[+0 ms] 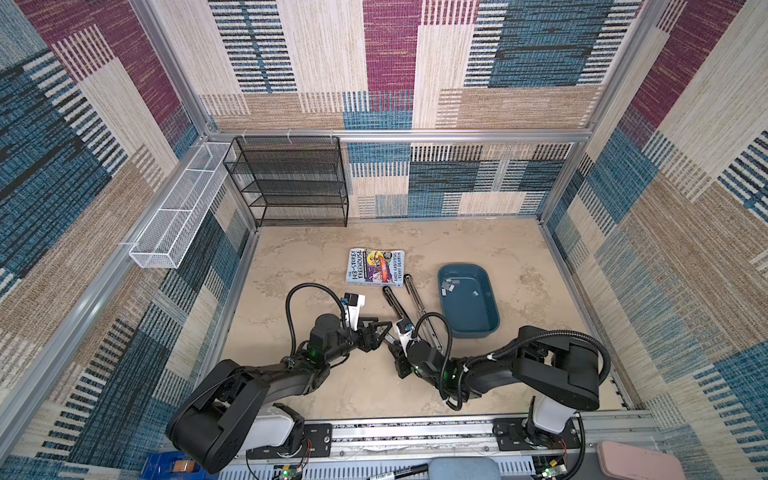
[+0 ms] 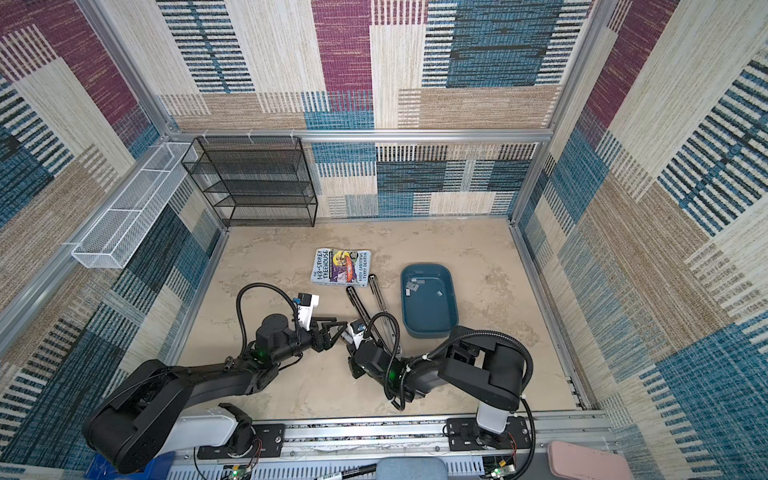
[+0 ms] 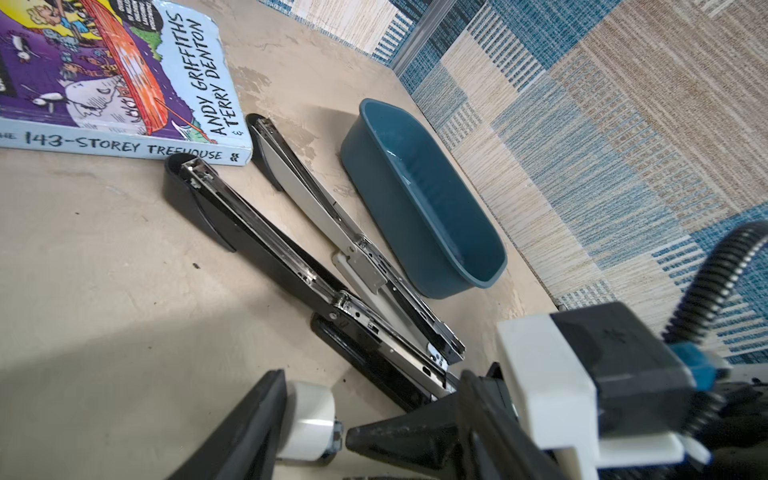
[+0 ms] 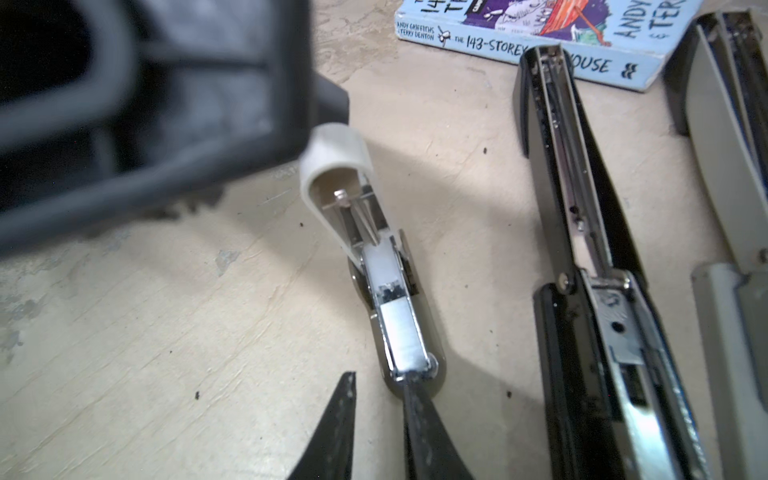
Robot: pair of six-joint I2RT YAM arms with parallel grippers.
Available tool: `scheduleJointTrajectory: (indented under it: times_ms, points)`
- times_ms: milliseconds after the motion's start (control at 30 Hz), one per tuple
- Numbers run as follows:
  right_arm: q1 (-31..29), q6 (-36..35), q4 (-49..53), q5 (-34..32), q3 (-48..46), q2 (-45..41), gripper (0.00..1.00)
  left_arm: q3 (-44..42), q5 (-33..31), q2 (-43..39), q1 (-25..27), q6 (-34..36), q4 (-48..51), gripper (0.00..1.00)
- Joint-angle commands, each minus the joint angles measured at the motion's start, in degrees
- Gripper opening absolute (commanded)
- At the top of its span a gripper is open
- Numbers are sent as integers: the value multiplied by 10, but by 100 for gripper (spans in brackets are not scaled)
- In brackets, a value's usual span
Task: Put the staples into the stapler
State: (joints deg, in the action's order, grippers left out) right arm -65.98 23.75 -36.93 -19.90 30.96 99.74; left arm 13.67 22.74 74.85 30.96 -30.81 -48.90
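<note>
The left pincer [image 3: 311, 411] stands half open astride the rounded white plastic lid [image 3: 309, 415] of the small white-and-chrome stapler [image 4: 390, 291], one finger against it, not visibly clamped. The right pincer [image 4: 378, 380] is nearly closed and grips nothing; one fingertip [image 4: 409, 399] rests on the stapler's front end. A silver strip [image 4: 401, 332], probably staples, lies in the open channel. To fold the lid down well, pin the base flat on the counter [image 4: 166, 332] and swing the lid squarely. Spare silver-grey metal staple strips [image 1: 451, 284] lie in the blue plastic tub [image 1: 473, 330], beyond the long black stapler [image 3: 257, 249] and long grey stapler [image 3: 316, 199].
</note>
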Motion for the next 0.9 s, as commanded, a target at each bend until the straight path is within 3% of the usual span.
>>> scheduleJointTrajectory:
  times_ms: [0,233,533,633,867]
  points:
    - [0,9,-31,3,-8,-7,24,-2,-7,-8,17,26,0,66]
    - [0,9,-36,-5,-22,-26,25,-7,-31,11,62,57,-15,60]
    - [0,0,-25,-35,-52,-87,25,-21,-63,37,65,58,-55,56]
    - [0,-7,-19,-35,-54,-108,25,-13,-79,6,65,61,-17,55]
    - [1,-23,0,-47,-18,-106,25,8,-198,-90,66,80,163,48]
